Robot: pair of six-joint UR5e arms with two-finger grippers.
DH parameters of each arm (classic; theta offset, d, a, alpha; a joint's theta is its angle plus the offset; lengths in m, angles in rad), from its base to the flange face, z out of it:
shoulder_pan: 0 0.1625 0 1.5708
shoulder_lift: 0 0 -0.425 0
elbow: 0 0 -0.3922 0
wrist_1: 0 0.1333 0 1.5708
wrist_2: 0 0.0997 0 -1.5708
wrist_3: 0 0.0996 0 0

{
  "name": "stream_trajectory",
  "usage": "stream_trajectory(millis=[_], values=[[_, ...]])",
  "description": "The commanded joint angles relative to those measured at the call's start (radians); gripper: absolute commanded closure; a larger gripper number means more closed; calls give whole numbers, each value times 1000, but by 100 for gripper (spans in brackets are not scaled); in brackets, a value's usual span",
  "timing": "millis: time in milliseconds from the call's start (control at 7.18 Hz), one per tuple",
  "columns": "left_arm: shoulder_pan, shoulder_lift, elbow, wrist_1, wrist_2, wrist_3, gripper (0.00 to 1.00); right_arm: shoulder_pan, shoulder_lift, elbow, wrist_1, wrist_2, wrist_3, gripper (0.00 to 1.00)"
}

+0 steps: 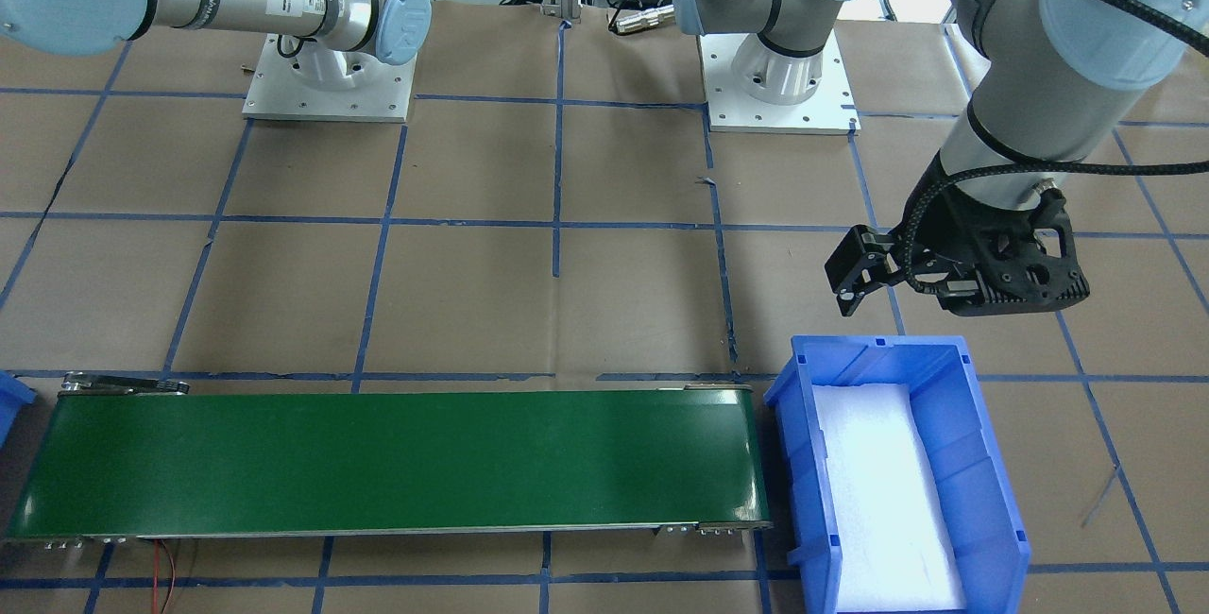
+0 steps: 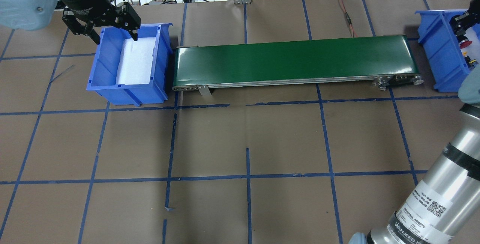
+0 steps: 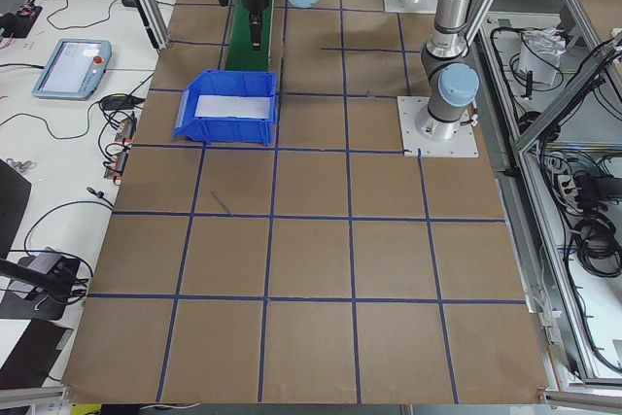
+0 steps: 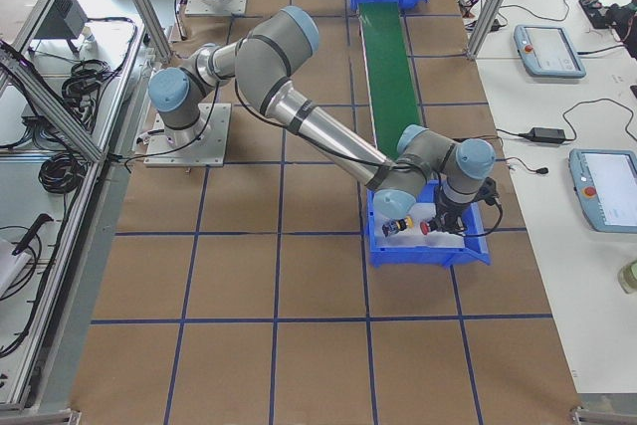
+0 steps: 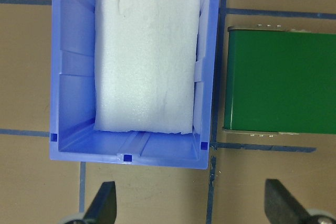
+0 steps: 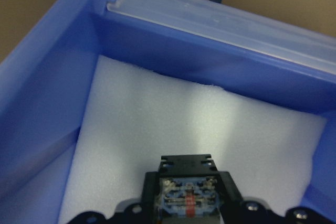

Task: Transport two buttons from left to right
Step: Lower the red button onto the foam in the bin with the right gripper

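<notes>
Buttons are both at the delivery end: in the exterior right view, the yellow button (image 4: 398,226) is lying on its side on the white foam in the blue right bin (image 4: 428,258) at lower centre, and the red button (image 4: 428,229) is held just beside it in the right gripper (image 4: 445,218). In the right wrist view, the red button's grey block body (image 6: 188,200) is filling the bottom centre, and the fingers appear to be clamping it by the block.

At the upper left of the overhead view, the left gripper (image 2: 114,35) is hovering over the far edge of the left bin (image 2: 105,86) with its fingers spread wide and holding nothing. That bin is showing only bare foam (image 5: 147,56). The green conveyor belt (image 2: 292,60) is lying between the two bins with nothing on it.

These switches are probably light, rigid and top-heavy at the cap. The flat-sided block is the sensible place to grip, since the rounded cap would likely be slipping between the fingers. The foam should be cushioning any short drop. The transport looks nearly finished.
</notes>
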Motion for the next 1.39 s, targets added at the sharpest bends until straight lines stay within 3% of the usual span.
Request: stream_trajectory(millis=[0,836,1254], values=[[10,2,1,6,-4,0,0,-2,-6,-1,9,0,-1,55],[6,-1,-2,0,1,-5,0,-8,-12,-1,14,0,-3,50],[9,-1,-2,1,8,-2,0,-8,-131,-7,116,-2,-10,50]])
